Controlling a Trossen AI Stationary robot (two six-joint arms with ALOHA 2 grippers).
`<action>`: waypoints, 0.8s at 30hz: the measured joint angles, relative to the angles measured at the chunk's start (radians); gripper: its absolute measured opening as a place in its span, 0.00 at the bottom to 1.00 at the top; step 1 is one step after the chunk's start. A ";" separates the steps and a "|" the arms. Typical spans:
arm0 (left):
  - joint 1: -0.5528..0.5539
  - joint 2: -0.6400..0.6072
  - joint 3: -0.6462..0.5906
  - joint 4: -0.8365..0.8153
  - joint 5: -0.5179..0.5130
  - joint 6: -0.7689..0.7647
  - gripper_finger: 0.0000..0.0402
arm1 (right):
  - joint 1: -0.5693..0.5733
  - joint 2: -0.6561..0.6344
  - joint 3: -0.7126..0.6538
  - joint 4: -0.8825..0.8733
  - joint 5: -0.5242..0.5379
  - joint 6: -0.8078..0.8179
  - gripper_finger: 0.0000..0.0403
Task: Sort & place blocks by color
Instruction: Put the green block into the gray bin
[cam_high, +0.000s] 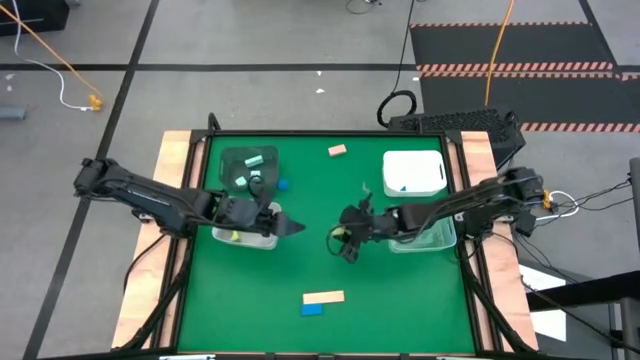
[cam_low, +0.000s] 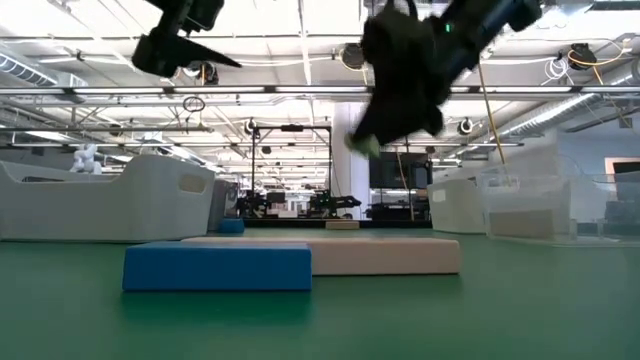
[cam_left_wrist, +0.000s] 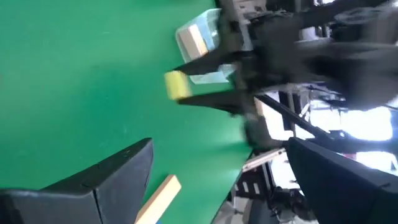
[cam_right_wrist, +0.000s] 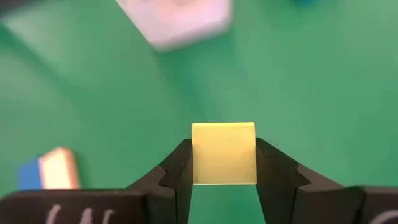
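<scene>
While the right gripper (cam_right_wrist: 224, 180) hangs over the middle of the green table (cam_high: 330, 225), it pinches a small yellow block (cam_right_wrist: 224, 154) between its two fingers. The fingers press on the block's two sides, so the jaws are closed tight on it. In the low view the block (cam_low: 364, 144) is high up in the air, not touching the table.

The yellow block looks about as wide as it is tall, so it has no long way to point.

What matters most now is where this block should go. A white bin (cam_high: 245, 234) on the left side, under the left arm, already has a little yellow piece (cam_high: 236, 236) in it. That bin lies to the left of the right gripper (cam_high: 343, 240), across a bare stretch of table. So my guess is that the block must travel left to reach it. The clear bin (cam_high: 432, 236) under the right arm is nearer, but I cannot see any yellow in it.

The left gripper (cam_high: 288, 226) is right beside the left white bin, with its fingers spread apart and nothing in them. It is nearer to that bin, but the right gripper is the one with the block.

A tan bar (cam_high: 323, 297) and a blue block (cam_high: 312, 309) lie touching each other at the near end of the table.
</scene>
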 joint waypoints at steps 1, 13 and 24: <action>0.000 0.013 0.000 0.012 -0.010 -0.005 0.91 | 0.005 -0.018 0.000 0.032 0.006 -0.035 0.29; 0.000 0.238 0.000 0.393 -0.059 -0.087 0.90 | 0.034 -0.082 0.001 0.228 0.031 -0.249 0.29; 0.000 0.308 -0.001 0.503 -0.053 -0.097 0.42 | 0.034 -0.082 0.002 0.282 0.031 -0.269 0.29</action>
